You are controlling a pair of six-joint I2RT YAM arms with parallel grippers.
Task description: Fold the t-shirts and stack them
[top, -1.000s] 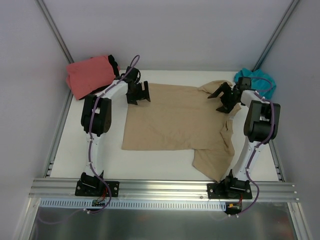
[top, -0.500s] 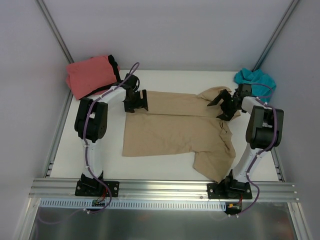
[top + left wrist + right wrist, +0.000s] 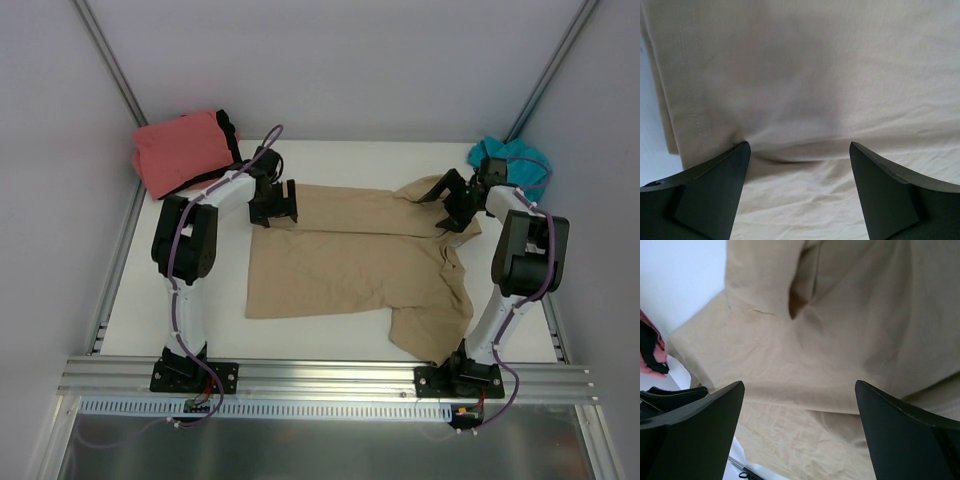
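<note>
The tan t-shirt (image 3: 350, 270) lies spread across the middle of the white table (image 3: 135, 300). Its far strip (image 3: 350, 208) is marked off by a crease, and one sleeve (image 3: 430, 325) trails to the near right. My left gripper (image 3: 272, 206) hovers over the strip's left end. It is open, with only cloth (image 3: 800, 75) beneath the jaws (image 3: 797, 145). My right gripper (image 3: 453, 204) is over the strip's right end by the bunched sleeve. It is open too (image 3: 799, 382), above tan cloth (image 3: 840, 315). The coral-pink t-shirt (image 3: 178, 150) lies on a black one (image 3: 228, 128) at the far left. The teal one (image 3: 512, 160) sits at the far right.
A metal rail (image 3: 330, 375) carrying both arm bases runs along the near edge. Grey walls with slanted corner posts (image 3: 110, 65) close in the back and sides. Bare table shows left of the tan shirt and along its near side.
The whole tan shirt has slid toward the near side and a crease now runs across it, so the shirt now reaches less far back. Both grippers shifted slightly and stayed open.
</note>
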